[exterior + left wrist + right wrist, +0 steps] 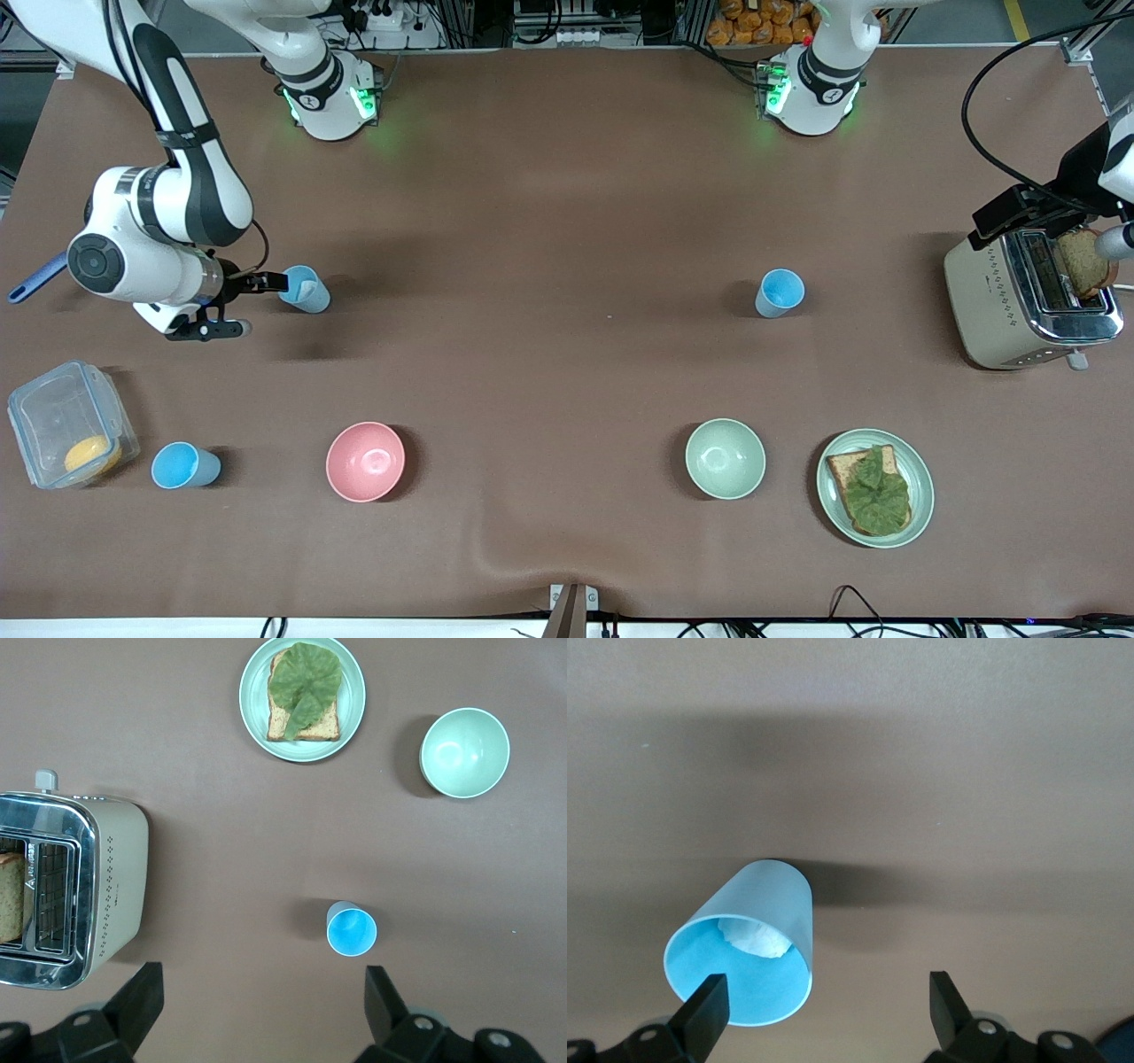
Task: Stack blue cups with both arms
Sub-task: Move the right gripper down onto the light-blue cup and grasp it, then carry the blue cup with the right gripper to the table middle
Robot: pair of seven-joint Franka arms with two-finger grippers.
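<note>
Nothing is stacked yet, as far as I can judge — I count three blue cups, each standing alone on the table (pixel 549 221). One cup with a white patch inside (pixel 305 289) sits toward the right arm's end, and my right gripper (pixel 232 306) is at it with its fingers spread: in the right wrist view one fingertip (pixel 707 1001) overlaps the rim of that cup (pixel 749 952) while the other stands clear beside it, so I am not gripping it. A second cup (pixel 780 292) stands toward the left arm's end, well apart from the first. A third cup (pixel 182 465) lies nearer the front camera, between a clear food box (pixel 66 430) and the pink bowl (pixel 365 461).

My left gripper (pixel 257 1001) hangs high over the second cup (pixel 351 930) with its fingers wide apart, holding nothing. So the grasps, the carrying and the nesting all remain.

In the front view the left arm is mostly cut off at the frame edge near the toaster (pixel 1032 301), and I cannot make out what the white patch is.
</note>
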